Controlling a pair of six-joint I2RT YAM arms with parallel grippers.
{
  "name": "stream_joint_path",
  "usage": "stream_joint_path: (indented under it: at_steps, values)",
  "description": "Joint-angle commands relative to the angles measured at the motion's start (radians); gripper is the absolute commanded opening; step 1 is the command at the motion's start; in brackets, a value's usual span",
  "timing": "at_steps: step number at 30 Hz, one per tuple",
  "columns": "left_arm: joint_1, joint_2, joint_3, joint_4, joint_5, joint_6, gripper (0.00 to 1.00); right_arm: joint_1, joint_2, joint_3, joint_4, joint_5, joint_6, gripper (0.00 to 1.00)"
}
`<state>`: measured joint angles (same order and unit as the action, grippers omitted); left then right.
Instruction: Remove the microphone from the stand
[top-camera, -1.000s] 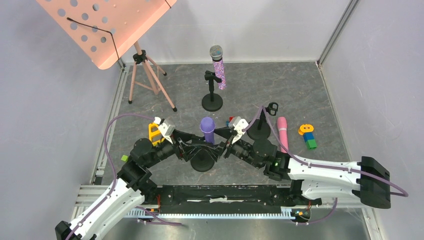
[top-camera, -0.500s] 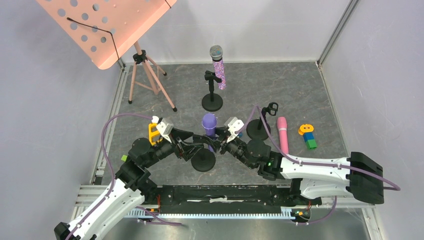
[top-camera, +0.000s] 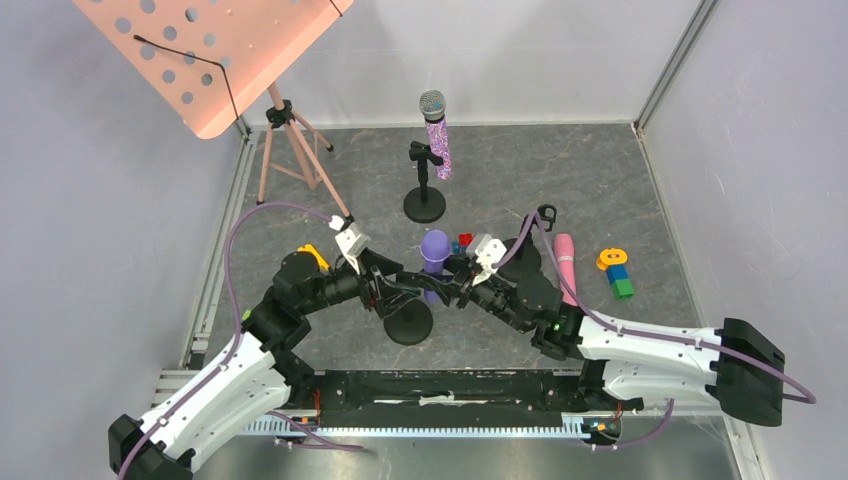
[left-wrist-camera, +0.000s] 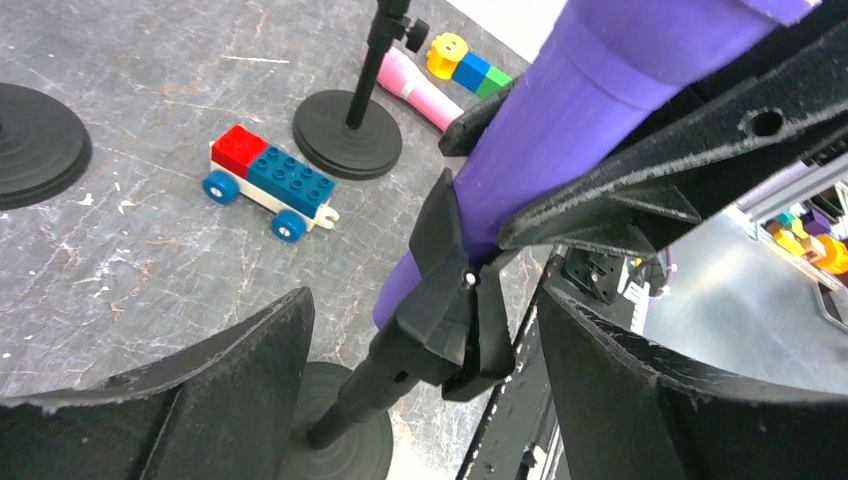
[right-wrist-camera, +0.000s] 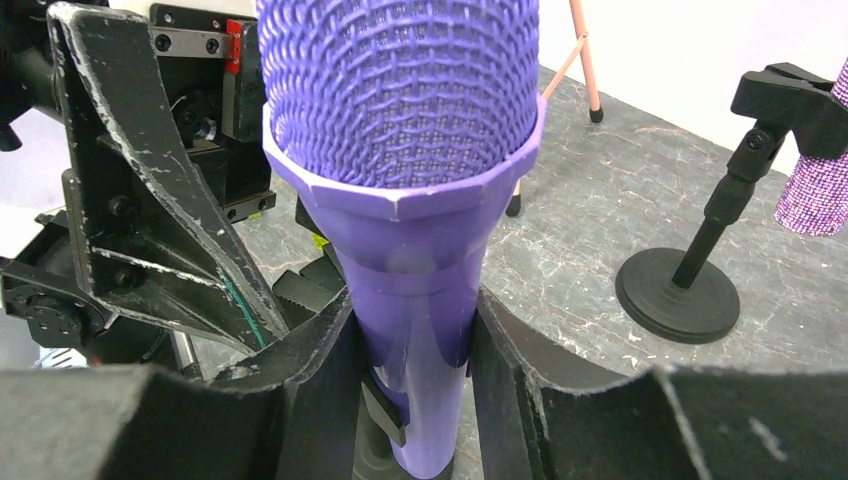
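**Right gripper is pinching the purple mic**

The right gripper (right-wrist-camera: 410, 345) is squeezing the mic (right-wrist-camera: 400, 150) just under its head, likely so it can pull it out. The mic is leaning in the stand (top-camera: 408, 322), low end in the clip (left-wrist-camera: 450, 300), mid-table near the arms. The left gripper (left-wrist-camera: 425, 385) is spreading wide around the clip, gripping nothing. An empty stand (left-wrist-camera: 345, 140) and toy car (left-wrist-camera: 268, 182) are sitting at 3 o'clock from the mic, so going up looks freest.

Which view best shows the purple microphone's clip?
Left wrist: the clip sits close and unobstructed around the microphone. Right wrist shows only a sliver by the right claw; the top view hides it.
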<state>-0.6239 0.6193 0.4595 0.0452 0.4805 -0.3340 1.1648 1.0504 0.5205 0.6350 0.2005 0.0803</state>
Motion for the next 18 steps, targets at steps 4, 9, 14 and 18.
stream_joint_path:
  at_steps: [4, 9, 14, 18]
  values:
    - [0.001, 0.064, 0.102, -0.010, 0.128, 0.064, 0.76, -0.034, -0.004, -0.021, 0.074, -0.123, 0.050, 0.44]
    - [0.001, 0.043, 0.111, -0.040, 0.114, 0.059, 0.69, -0.034, 0.051, -0.002, 0.111, -0.149, 0.088, 0.51]
    - [0.001, 0.012, 0.192, -0.211, 0.067, 0.088, 0.76, -0.034, 0.079, 0.016, 0.115, -0.133, 0.113, 0.59]
    - [0.001, 0.037, 0.269, -0.370, 0.056, 0.142, 0.77, -0.034, 0.073, 0.016, 0.123, -0.113, 0.127, 0.65]
